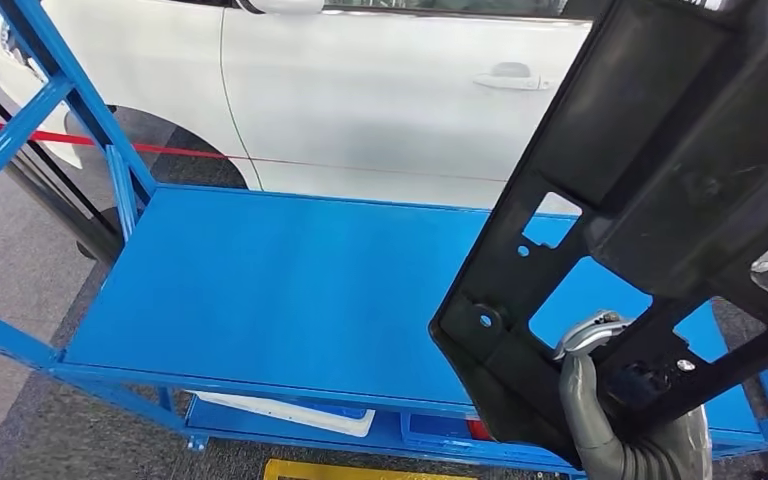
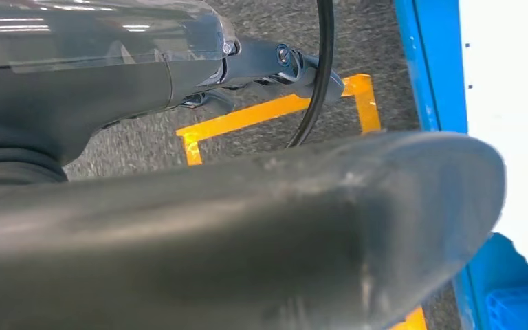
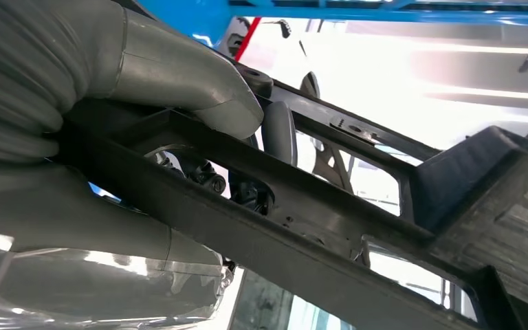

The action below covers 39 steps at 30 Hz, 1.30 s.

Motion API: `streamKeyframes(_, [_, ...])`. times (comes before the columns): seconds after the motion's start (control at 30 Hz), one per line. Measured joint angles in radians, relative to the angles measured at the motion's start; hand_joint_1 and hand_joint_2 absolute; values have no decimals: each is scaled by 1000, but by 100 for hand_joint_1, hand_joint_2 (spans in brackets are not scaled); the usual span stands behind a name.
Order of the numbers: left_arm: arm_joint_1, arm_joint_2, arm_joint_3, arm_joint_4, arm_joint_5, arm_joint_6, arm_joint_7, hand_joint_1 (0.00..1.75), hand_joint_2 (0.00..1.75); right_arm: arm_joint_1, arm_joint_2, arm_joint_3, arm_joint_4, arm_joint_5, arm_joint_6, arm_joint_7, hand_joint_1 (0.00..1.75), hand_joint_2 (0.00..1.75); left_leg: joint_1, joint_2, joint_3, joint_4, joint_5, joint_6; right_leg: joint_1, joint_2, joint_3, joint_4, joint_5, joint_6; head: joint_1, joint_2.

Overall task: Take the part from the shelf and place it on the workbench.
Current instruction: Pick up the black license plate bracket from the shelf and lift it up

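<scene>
Here, the white car body with its door and handle (image 1: 380, 90) spans the head view from ten to two o'clock, behind everything else. In front of it stands the blue metal shelf rack (image 1: 260, 290), its flat top deck filling the centre and running out toward nine o'clock, with blue uprights rising at ten o'clock. Grey carpeted floor (image 1: 10, 270) shows at eight o'clock, and a red barrier strap (image 1: 160, 149) runs across low at ten o'clock.

The large black plastic part, a ribbed frame with cut-out openings (image 1: 660, 200), slants from one o'clock down to five o'clock, held up in the air over the right end of the rack's deck. The right hand (image 1: 600, 400) grips its lower edge at five o'clock; in the right wrist view the thick grey thumb (image 3: 199, 96) presses on one bar of the frame (image 3: 302, 206) while darker fingers (image 3: 206, 175) wrap under it, so it is clamped on the part.

The left hand (image 2: 234, 234) shows close in the left wrist view above yellow floor tape (image 2: 275, 110); whether its fingers are apart or together I cannot tell
</scene>
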Motion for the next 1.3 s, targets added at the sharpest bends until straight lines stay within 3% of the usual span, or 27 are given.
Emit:
streamKeyframes(0.07, [-2, 0, -6, 0, 2, 4, 5, 0, 0, 0, 0, 3, -1, -4, -9, 8, 175, 175, 1, 2, -2, -3, 4, 4, -2, 1, -58, 124, -69, 2, 2, 0])
streamKeyframes(0.1, [-2, 0, -9, 1, 2, 6, 6, 0, 0, 0, 0, 5, -1, -6, -11, 12, 175, 175, 1, 2, -4, -2, 4, 4, -3, 1, -88, 185, -90, 5, 2, 0])
streamKeyframes(0.13, [-3, 0, -11, 1, 0, 9, 7, 0, 0, 1, 0, 6, -1, -7, -14, 16, 175, 175, 1, 3, -6, 0, 5, 3, -5, 0, -106, 219, -92, 7, 2, 0])
streamKeyframes(0.17, [-4, 0, -13, 2, -4, 12, 6, 0, 0, 2, 0, 7, -1, -9, -17, 18, 175, 175, 1, 2, -8, 2, 5, 2, -8, 0, -106, 217, -74, 9, 2, 0])
streamKeyframes(0.27, [-6, -1, -14, 3, -18, 17, 2, 0, 0, 4, 0, 8, -1, -13, -25, 19, 175, 175, 4, 1, -11, 10, 5, -4, -15, 0, -55, 110, 8, 13, 2, 0])
streamKeyframes(0.33, [-6, -1, -14, 4, -19, 17, 1, 0, 0, 4, 0, 8, -1, -14, -26, 19, 175, 175, 5, 1, -12, 11, 5, -4, -16, 0, -45, 90, 19, 14, 2, 0])
streamKeyframes(0.4, [-7, 0, -15, 4, -22, 17, 0, 0, 0, 4, 0, 8, -1, -14, -27, 19, 175, 175, 5, 0, -14, 16, 4, -9, -18, 0, -19, 36, 35, 15, 2, 0])
streamKeyframes(0.5, [-10, -1, -16, 7, -44, 15, -14, 0, 0, 10, 6, 8, -4, -15, -29, 18, 175, 175, 4, -4, -27, 29, 10, -42, -13, 6, -7, -28, 58, -15, 0, 0])
streamKeyframes(0.53, [-10, -1, -16, 8, -52, 14, -20, 0, 0, 13, 10, 8, -5, -16, -29, 17, 175, 175, 4, -4, -37, 44, -3, -53, -10, 7, -17, -28, 67, -30, -2, 0])
streamKeyframes(0.6, [-12, -1, -19, 12, -58, 12, -25, 0, 0, 15, 17, 8, -5, -20, -29, 16, 175, 175, 8, -1, -68, 128, -79, -61, -10, 1, -33, -30, 82, -47, -6, 0])
streamKeyframes(0.67, [-15, -1, -21, 15, -61, 8, -29, 0, 0, 17, 22, 7, -5, -23, -29, 16, 175, 175, 8, 1, -104, 255, -161, -68, -5, -4, -53, -28, 96, -53, -9, 0])
streamKeyframes(0.7, [-17, -1, -22, 17, -64, 6, -31, 0, 0, 18, 23, 7, -5, -24, -29, 16, 175, 175, 8, 1, -109, 296, -178, -68, -2, -6, -63, -25, 102, -53, -9, 0])
streamKeyframes(0.73, [-18, -1, -24, 19, -68, 4, -34, 0, 0, 19, 24, 7, -5, -25, -29, 16, 175, 175, 8, 1, -97, 304, -176, -67, 0, -7, -72, -22, 107, -54, -9, 0])
streamKeyframes(0.77, [-19, -1, -26, 21, -72, 2, -37, 0, 0, 20, 25, 6, -5, -25, -29, 15, 175, 175, 7, 1, -64, 268, -157, -63, 3, -8, -81, -19, 112, -53, -9, 0])
streamKeyframes(0.83, [-24, -1, -31, 25, -79, -1, -43, 0, 0, 21, 28, 5, -5, -25, -29, 14, 175, 175, 4, 1, 39, 118, -114, -48, 8, -8, -94, -13, 120, -50, -9, 0])
streamKeyframes(0.87, [-26, -1, -33, 27, -83, -3, -45, 0, 0, 21, 29, 5, -5, -25, -29, 14, 175, 175, 1, 1, 80, 53, -100, -41, 9, -8, -98, -12, 125, -47, -8, 0])
streamKeyframes(0.9, [-28, -1, -34, 28, -85, -3, -48, 0, 0, 21, 31, 5, -5, -25, -29, 13, 175, 175, -3, 1, 102, 13, -94, -36, 9, -8, -100, -13, 131, -42, -8, 0])
streamKeyframes(1.0, [-30, -1, -37, 33, -88, -4, -51, 0, 0, 21, 35, 3, -6, -25, -29, 12, 175, 175, -6, 3, 98, -11, -75, -24, 5, -9, -104, -16, 147, -23, -10, 0])
streamKeyframes(1.03, [-31, -2, -38, 36, -89, -4, -51, 0, 0, 22, 35, 3, -6, -25, -29, 11, 175, 175, -4, 5, 94, -20, -64, -17, 5, -8, -110, -9, 137, -17, -9, 0])
streamKeyframes(1.07, [-32, -2, -39, 38, -89, -5, -52, 0, 0, 23, 36, 2, -6, -25, -29, 11, 175, 175, -1, 7, 88, -28, -52, -9, 4, -6, -119, 12, 111, -13, -8, 0])
streamKeyframes(1.13, [-35, -3, -42, 45, -91, -9, -55, 0, 0, 24, 36, 1, -6, -24, -31, 10, 175, 175, 1, 12, 69, -34, -30, 0, 2, -2, -152, 105, 23, -6, -4, 0])
streamKeyframes(1.17, [-36, -3, -44, 48, -92, -11, -57, 0, 0, 24, 36, 1, -5, -23, -32, 9, 175, 175, 1, 13, 57, -32, -22, 1, 0, -1, -168, 165, -15, -2, -3, 0])
streamKeyframes(1.2, [-37, -3, -45, 52, -95, -14, -58, 0, 0, 24, 36, 0, -5, -22, -34, 9, 175, 175, 1, 15, 44, -28, -14, -1, -2, -1, -176, 212, -35, 2, -3, 0])
streamKeyframes(1.23, [-38, -3, -46, 56, -97, -15, -59, 0, 0, 24, 36, -1, -5, -21, -35, 9, 175, 175, 1, 16, 31, -23, -8, -3, -5, -1, -171, 233, -33, 6, -3, 0])
streamKeyframes(1.27, [-39, -3, -47, 59, -100, -17, -60, 0, 0, 24, 36, -1, -5, -20, -37, 8, 175, 175, 2, 16, 17, -16, -3, -6, -8, -2, -148, 218, -14, 9, -3, 0])
streamKeyframes(1.3, [-40, -3, -48, 62, -102, -17, -61, 0, 0, 24, 37, -2, -5, -20, -39, 8, 175, 175, 4, 16, 3, -6, 0, -9, -12, -2, -108, 167, 15, 12, -3, 0])
